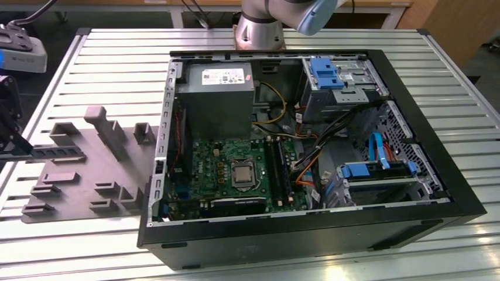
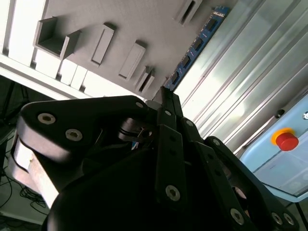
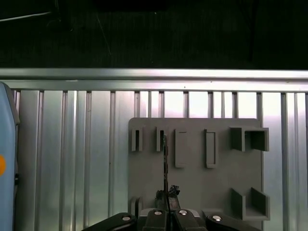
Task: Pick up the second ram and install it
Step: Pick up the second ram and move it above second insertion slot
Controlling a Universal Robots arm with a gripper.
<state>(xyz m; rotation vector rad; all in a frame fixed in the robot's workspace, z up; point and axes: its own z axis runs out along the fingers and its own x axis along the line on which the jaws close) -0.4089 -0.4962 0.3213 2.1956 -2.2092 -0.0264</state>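
While clamped in one end effector point(image 2: 166, 95), one second ram point(image 2: 197, 42) juts out.

No print is legible; the white label point(image 1: 224, 76) on the power supply point(image 1: 215, 111) is unreadable

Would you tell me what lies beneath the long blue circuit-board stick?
Beneath the blue circuit-board stick lies a grey slotted holder plate, resting on the ribbed metal table. The black gripper covers the stick's gripped end.
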